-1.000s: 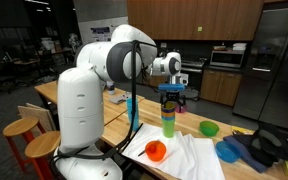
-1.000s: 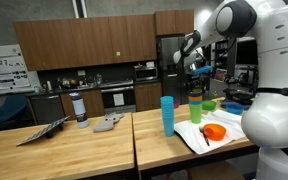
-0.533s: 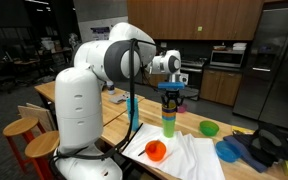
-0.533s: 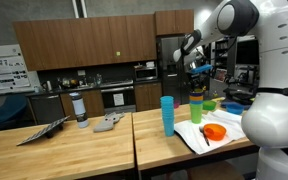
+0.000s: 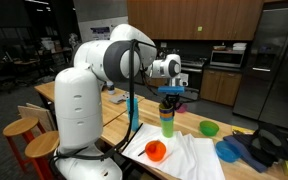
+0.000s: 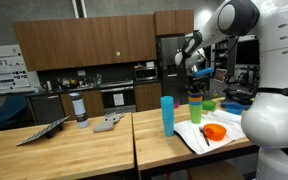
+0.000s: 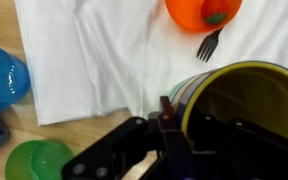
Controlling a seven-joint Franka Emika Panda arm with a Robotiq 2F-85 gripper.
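Note:
A stack of coloured cups (image 5: 168,123) with a yellow-rimmed cup (image 7: 246,100) on top stands upright on a white cloth (image 5: 187,158). My gripper (image 5: 170,97) hangs down at a tilt over the stack. In the wrist view the gripper (image 7: 182,121) has one dark finger (image 7: 168,122) pressed against the outside of the yellow rim, while the other finger is hidden inside the cup. In an exterior view the stack (image 6: 196,108) sits under the gripper (image 6: 196,87). An orange bowl (image 7: 202,12) holding a red-and-green piece lies on the cloth beside a black fork (image 7: 208,45).
A green bowl (image 7: 34,160) and a blue bowl (image 7: 2,76) sit on the wooden table beyond the cloth's edge. A separate stack of blue cups (image 6: 167,115) stands on the table. Dark items (image 5: 269,148) lie at the table's end, and stools (image 5: 24,135) stand near the robot's base.
The jaws have drawn together onto the rim of the top cup. The arm and the cup stack have hardly moved.

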